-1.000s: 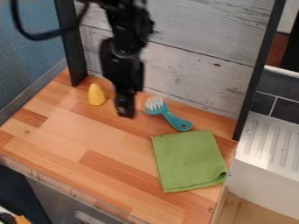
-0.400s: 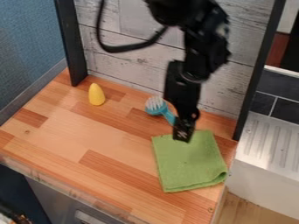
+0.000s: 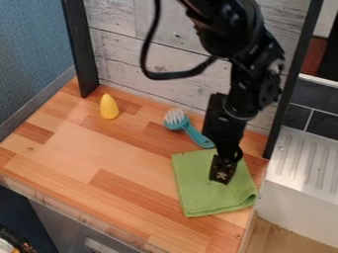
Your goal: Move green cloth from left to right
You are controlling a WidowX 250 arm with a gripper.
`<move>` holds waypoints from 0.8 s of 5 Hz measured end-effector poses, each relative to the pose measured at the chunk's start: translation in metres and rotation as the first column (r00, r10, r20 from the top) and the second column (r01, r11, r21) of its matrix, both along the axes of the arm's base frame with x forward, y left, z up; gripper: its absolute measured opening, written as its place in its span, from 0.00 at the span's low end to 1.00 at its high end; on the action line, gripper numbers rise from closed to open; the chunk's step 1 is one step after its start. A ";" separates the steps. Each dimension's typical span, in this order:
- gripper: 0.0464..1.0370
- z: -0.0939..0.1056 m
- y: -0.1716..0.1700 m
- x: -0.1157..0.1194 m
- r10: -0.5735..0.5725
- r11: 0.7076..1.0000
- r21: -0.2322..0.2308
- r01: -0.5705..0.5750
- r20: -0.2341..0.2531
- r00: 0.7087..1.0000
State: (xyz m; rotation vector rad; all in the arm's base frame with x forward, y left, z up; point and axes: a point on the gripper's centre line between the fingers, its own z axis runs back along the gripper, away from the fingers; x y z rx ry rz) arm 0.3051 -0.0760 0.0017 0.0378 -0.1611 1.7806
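Down and rightward across our view, the black two-finger gripper (image 3: 222, 175) has moved farther over the folded green fabric cloth (image 3: 206, 193), probably to line up a grasp; we cannot tell whether it is open or closed. We find the cloth unmoved, flat near the right edge of the wood-plank table (image 3: 79, 148), which may leave little room for a rightward shift.

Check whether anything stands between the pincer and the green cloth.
Nothing visible does: the pincer is right over the green cloth, though whether it touches is unclear. The teal brush lies by the cloth's edge nearest the wall, beside that line, not across it.
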 end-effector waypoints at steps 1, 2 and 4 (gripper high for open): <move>0.96 -0.019 -0.001 -0.002 -0.001 1.000 -0.001 0.001 -0.028 1.000; 0.96 -0.031 -0.001 -0.004 0.006 1.000 0.000 -0.006 -0.045 0.999; 0.96 -0.036 0.006 -0.009 0.025 1.000 0.005 -0.025 -0.030 0.999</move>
